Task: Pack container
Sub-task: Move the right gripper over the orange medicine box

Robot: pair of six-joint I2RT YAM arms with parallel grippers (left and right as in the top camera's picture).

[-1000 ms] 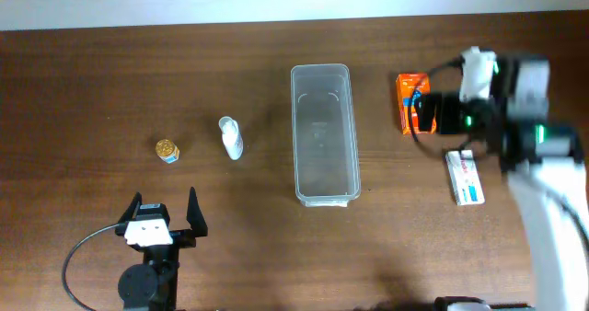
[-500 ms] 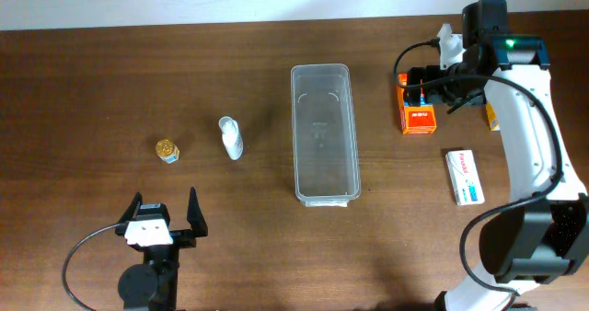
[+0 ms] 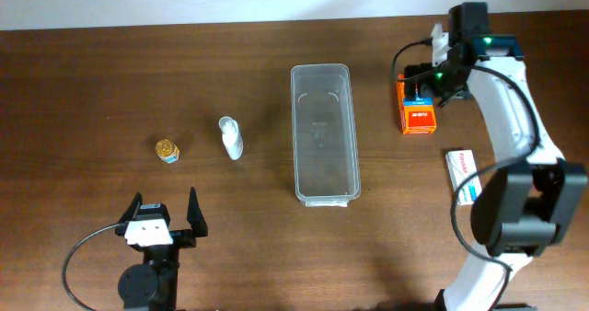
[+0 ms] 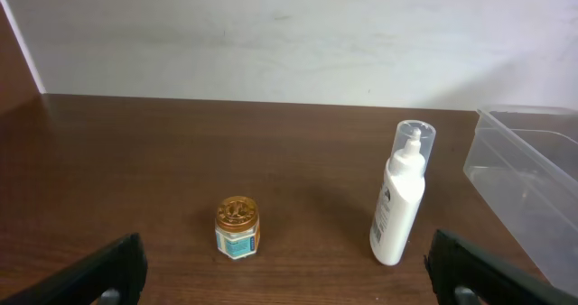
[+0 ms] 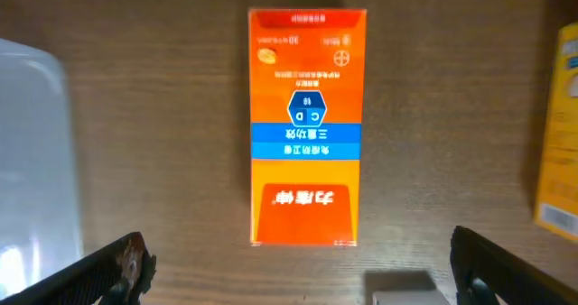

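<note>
1. At the far left, the left gripper [image 3: 166, 210] sits near the table's front edge with its jaws spread wide and nothing in them. A small gold-lidded jar [image 3: 167, 151] and a white bottle [image 3: 231, 138] stand beyond it.
2. The container [image 3: 324, 133] lies mid-table with its long side running away from the robot. It looks empty and is well apart from the bottle and from the boxes.
3. To its right, the right gripper [image 5: 307, 273] hovers over the orange box [image 5: 307, 129] with its jaws spread wide and pinching nothing. The box lies flat, parallel to the container.
4. The step in hand is probably picking up this box. The fingers line up with its near end, so shifting forward to mid-length should stop it from tipping. A straight descent would then let the jaws close across the narrow width.
5. A yellow box [image 5: 560, 152] lies near on the right, so the outer finger should keep clear of it. A white-and-blue box [image 3: 465, 175] lies nearer the robot.
</note>
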